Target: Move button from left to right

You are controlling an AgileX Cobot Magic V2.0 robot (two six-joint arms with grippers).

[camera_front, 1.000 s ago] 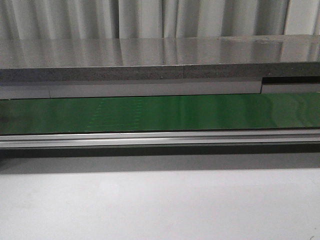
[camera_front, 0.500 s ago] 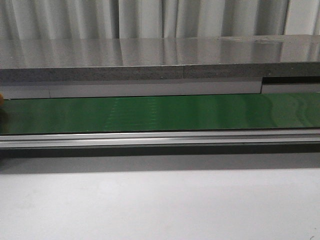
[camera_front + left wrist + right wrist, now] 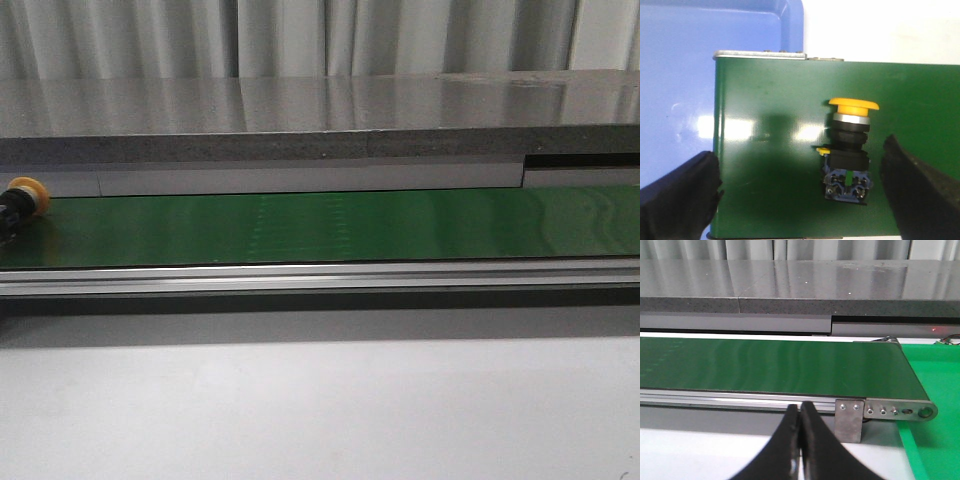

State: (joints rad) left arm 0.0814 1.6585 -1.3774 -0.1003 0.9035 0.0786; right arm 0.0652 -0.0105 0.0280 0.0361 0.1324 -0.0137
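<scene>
The button (image 3: 849, 150) has a yellow-orange mushroom cap, a black body and a blue terminal base. It lies on its side on the green conveyor belt (image 3: 770, 100), near the belt's end. My left gripper (image 3: 800, 200) is open above the belt, and its black fingers (image 3: 680, 195) stand wide on either side of the button without touching it. In the front view the button (image 3: 22, 203) shows at the belt's (image 3: 330, 225) far left edge, and neither gripper appears there. My right gripper (image 3: 800, 412) is shut on nothing, in front of the belt's (image 3: 765, 365) right end.
A blue tray (image 3: 690, 60) lies beyond the belt's left end. A green bin (image 3: 935, 380) sits past the right end. An aluminium rail (image 3: 320, 277) runs along the belt's front, a grey stone ledge (image 3: 300, 125) stands behind it, and white table (image 3: 320, 410) lies in front.
The button has come into the front view at the belt's left edge and moved a little to the right. A second ago only a sliver of its cap was visible there.
</scene>
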